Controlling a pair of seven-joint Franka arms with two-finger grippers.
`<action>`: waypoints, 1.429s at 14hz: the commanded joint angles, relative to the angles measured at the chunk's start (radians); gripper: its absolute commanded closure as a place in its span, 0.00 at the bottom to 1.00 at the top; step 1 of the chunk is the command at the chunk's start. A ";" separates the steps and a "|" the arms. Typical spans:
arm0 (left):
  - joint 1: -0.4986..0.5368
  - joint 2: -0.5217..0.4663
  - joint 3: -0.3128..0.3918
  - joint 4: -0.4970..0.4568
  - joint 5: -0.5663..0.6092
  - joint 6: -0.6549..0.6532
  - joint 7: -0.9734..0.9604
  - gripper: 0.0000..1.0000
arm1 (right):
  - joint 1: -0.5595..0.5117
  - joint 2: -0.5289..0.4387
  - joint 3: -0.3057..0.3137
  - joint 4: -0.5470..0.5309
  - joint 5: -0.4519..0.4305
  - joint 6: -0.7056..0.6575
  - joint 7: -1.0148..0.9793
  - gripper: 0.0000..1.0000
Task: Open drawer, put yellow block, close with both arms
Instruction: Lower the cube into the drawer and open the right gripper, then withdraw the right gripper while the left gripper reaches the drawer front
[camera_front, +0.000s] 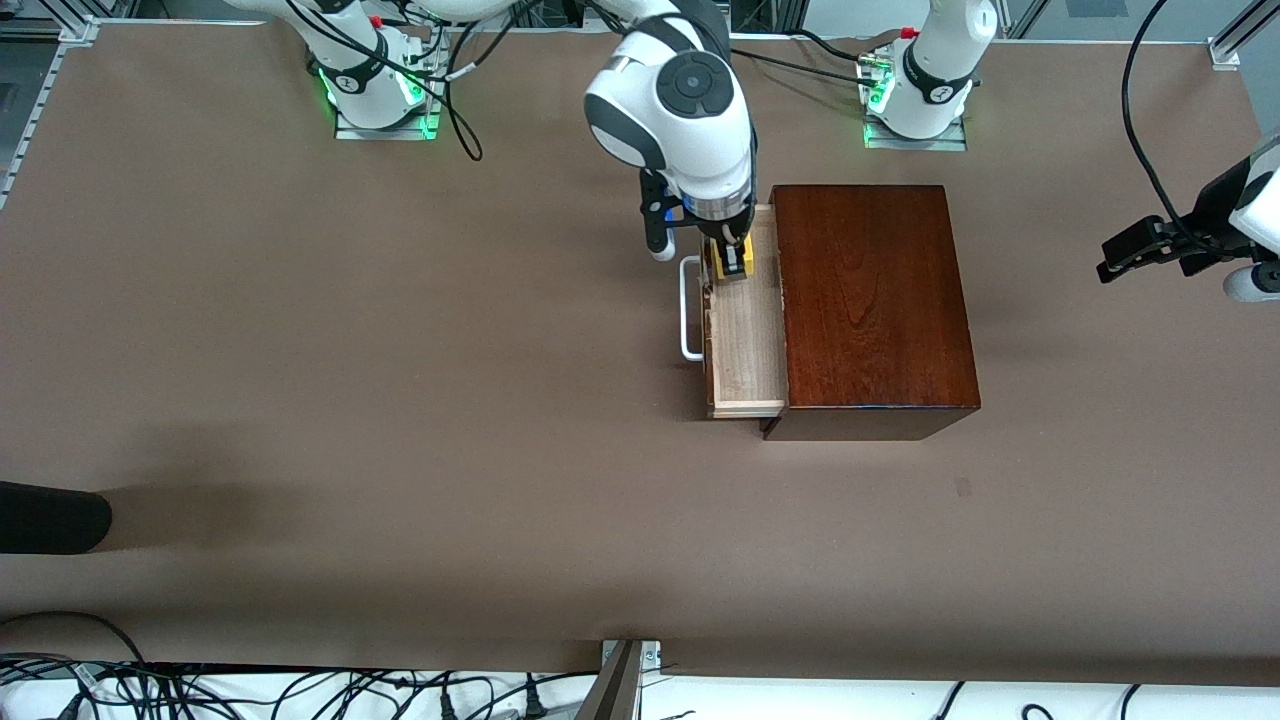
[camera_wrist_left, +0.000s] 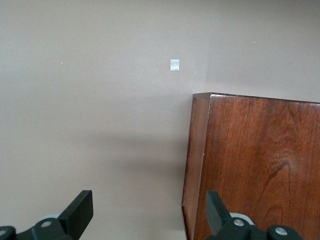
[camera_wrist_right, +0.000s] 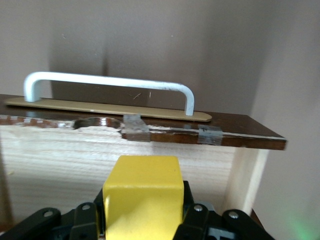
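Note:
The dark reddish-brown wooden box stands mid-table with its drawer pulled open toward the right arm's end, pale wood inside, white bar handle in front. My right gripper is shut on the yellow block and holds it over the drawer's end nearest the robot bases. The right wrist view shows the block between the fingers, before the drawer's front wall and handle. My left gripper is open and empty, up over the table's left-arm end; its wrist view shows the box's corner.
A dark rounded object lies at the table's edge at the right arm's end, near the front camera. Cables run along the front edge. A small pale tag is on the tabletop near the box.

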 joint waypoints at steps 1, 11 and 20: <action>-0.008 0.004 0.006 0.008 -0.002 0.005 -0.006 0.00 | 0.023 0.055 -0.024 0.051 -0.019 0.016 0.030 1.00; -0.008 0.004 0.006 0.008 -0.002 0.005 -0.006 0.00 | 0.017 0.077 -0.030 0.054 -0.011 -0.010 0.030 0.00; -0.022 0.006 -0.002 0.009 -0.008 0.005 -0.006 0.00 | -0.124 -0.166 -0.042 0.055 -0.002 -0.297 -0.328 0.00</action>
